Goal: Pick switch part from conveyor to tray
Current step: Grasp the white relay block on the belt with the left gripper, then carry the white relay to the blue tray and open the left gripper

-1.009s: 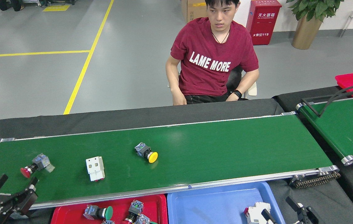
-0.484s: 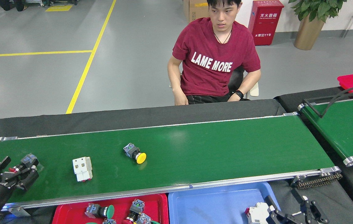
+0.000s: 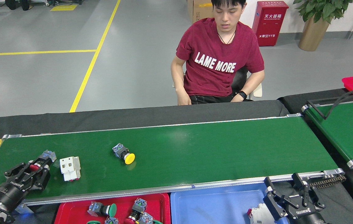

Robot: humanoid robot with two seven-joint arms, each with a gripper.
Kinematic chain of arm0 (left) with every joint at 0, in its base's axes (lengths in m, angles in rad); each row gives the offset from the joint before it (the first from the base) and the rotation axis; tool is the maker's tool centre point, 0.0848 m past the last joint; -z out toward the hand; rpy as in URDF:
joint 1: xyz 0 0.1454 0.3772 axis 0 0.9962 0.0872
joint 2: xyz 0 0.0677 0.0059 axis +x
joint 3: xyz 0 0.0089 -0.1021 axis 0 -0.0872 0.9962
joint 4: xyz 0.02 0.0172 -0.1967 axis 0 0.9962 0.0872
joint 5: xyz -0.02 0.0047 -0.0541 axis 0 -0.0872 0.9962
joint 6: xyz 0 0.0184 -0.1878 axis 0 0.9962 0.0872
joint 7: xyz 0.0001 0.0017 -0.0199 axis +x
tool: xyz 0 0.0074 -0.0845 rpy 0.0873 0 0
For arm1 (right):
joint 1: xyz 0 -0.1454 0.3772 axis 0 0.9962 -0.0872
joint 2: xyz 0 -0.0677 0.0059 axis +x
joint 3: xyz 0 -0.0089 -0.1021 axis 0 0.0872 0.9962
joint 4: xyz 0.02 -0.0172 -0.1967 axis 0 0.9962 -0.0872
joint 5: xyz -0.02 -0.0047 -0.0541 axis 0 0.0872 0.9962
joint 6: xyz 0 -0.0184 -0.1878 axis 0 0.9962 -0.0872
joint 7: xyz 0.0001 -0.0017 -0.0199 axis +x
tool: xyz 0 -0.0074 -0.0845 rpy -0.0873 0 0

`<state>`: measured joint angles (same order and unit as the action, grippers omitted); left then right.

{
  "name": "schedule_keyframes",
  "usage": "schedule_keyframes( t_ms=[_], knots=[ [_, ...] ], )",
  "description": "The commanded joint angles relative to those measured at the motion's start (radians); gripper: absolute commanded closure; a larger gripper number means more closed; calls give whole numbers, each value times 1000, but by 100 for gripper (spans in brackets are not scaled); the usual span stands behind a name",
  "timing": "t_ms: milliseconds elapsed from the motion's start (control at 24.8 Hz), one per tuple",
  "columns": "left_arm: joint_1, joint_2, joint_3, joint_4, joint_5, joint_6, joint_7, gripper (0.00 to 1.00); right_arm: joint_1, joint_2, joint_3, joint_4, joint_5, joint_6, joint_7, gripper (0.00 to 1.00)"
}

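Head view: our left gripper [image 3: 34, 170] has its fingers pinching the red switch part [image 3: 41, 161] on the conveyor [image 3: 213, 149]; our right gripper [image 3: 285, 189] has its fingers spread just above the blue tray [image 3: 216, 203].

Conveyors: two, the long green belt [image 3: 195, 149] and a second belt [image 3: 347, 127]. Trays: two red trays [image 3: 160, 205], one blue tray [image 3: 213, 202], one yellow tray. On the long belt: three parts, namely a red button [image 3: 41, 161] between the left jaws, a white block [image 3: 70, 168] just beside them, a yellow button [image 3: 124, 154]. Persons: one [image 3: 218, 59].
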<state>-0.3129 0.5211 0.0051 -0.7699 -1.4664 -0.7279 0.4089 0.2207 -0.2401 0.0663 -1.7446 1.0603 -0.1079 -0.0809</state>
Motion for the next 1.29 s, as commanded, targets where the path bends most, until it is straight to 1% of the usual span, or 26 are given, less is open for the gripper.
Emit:
schedule_keyframes(
  t_ms=[0,81,161,202,283,363,484,565,606,646,686,727,767,807,888,1009,1090,1130,1171,1211,1252],
  knots=[
    [52,20,15,-112,31,-7,10,95,-12,2,0,-9,6,17,-2,3],
    [164,17,41,-274,51,-2,-1,96,-14,2,0,-9,6,17,-2,3],
    [276,-3,72,-442,49,4,-18,96,-15,2,0,-9,6,17,-4,3],
    [324,-23,93,-519,51,5,-38,95,-14,2,0,-9,6,16,-5,3],
    [409,-98,150,-686,51,4,-88,94,-12,4,0,-9,6,16,-7,3],
    [488,-156,184,-834,47,2,-128,94,-9,10,3,-9,6,16,-5,3],
    [603,-222,184,-1011,40,-2,-159,91,-9,13,3,-9,6,16,-5,3],
    [655,-240,168,-1011,35,-16,-173,83,-11,13,3,-9,6,16,-5,3],
    [660,-239,151,-1008,31,-18,-193,73,-11,13,3,-9,6,14,-5,3],
    [669,-242,144,-1008,28,-18,-214,56,-11,13,3,-9,6,14,-5,3],
    [672,-245,147,-1008,26,-16,-231,44,-11,13,3,-9,6,14,-5,3],
    [673,-251,150,-1008,26,-11,-240,28,-11,13,3,-9,6,14,-5,3],
    [675,-266,156,-1006,28,-4,-242,3,-11,13,3,-9,6,14,-5,3],
    [675,-283,167,-1006,29,2,-242,0,-11,13,3,-9,6,14,-5,3],
    [675,-314,193,-1005,28,-1,-240,0,-12,15,3,-9,6,16,-5,3],
    [675,-334,211,-1005,28,22,-240,0,-12,15,3,-9,6,17,-5,3],
    [680,-388,262,-1006,21,102,-245,0,-14,15,3,-9,6,19,-5,3],
    [689,-421,299,-1002,12,183,-246,0,-14,15,3,-9,7,19,-5,3],
    [699,-440,326,-1002,3,262,-246,0,-14,15,3,-9,6,19,-5,3],
    [721,-444,340,-1002,1,308,-246,0,-14,15,3,-9,6,19,-5,3],
    [749,-446,349,-1005,3,318,-246,0,-15,16,3,-9,6,19,-5,3]
  ],
)
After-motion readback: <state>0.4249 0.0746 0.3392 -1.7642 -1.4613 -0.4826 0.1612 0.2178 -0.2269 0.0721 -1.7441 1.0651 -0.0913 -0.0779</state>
